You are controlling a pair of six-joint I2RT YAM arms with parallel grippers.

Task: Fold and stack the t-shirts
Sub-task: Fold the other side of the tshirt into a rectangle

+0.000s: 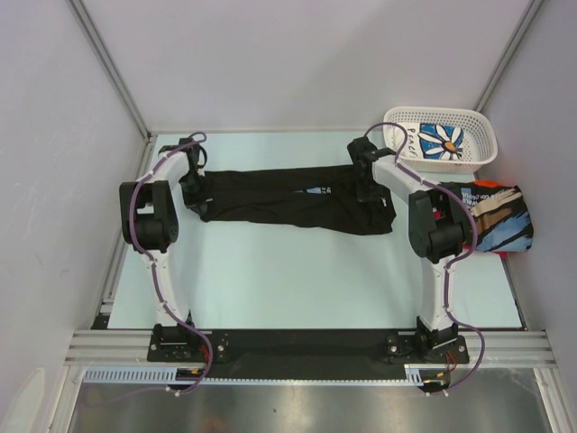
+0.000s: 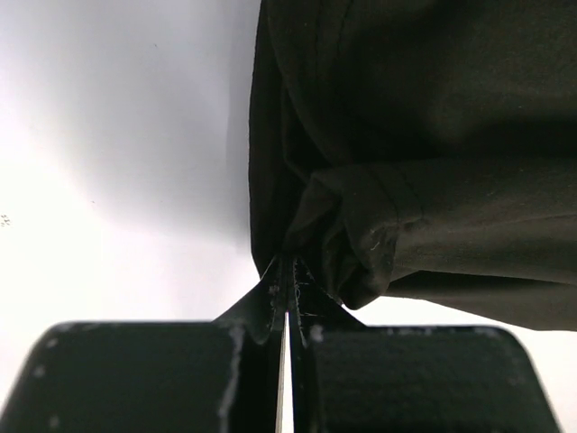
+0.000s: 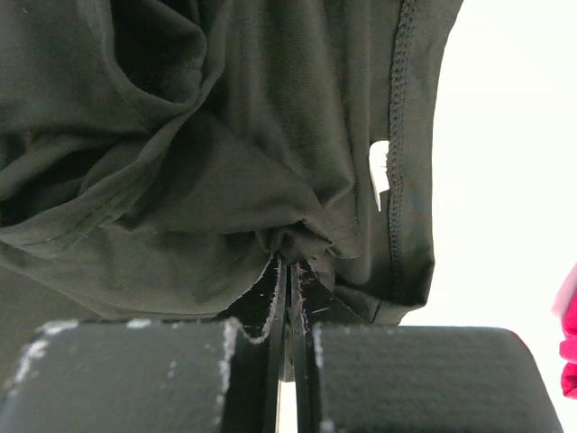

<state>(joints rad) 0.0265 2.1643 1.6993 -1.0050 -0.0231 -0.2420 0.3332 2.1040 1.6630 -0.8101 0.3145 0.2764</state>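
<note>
Two claws — left claw (image 2: 287, 275), right claw (image 3: 287, 268) — each clamped on the black t-shirt (image 1: 270, 200). Lettering on daisy t-shirt (image 1: 444, 141) unreadable.

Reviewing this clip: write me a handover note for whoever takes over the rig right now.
Grippers: the left gripper is shut on the black t-shirt at its left end, the right gripper on its right end.
That shirt spans between them, bunched lengthwise, not yet folded.
Done: a folded brush-stroke t-shirt lies at the right edge of the table, with red cloth beside it.
Left: fold and stack the held shirt. The daisy-print t-shirt sits in the white basket.
</note>
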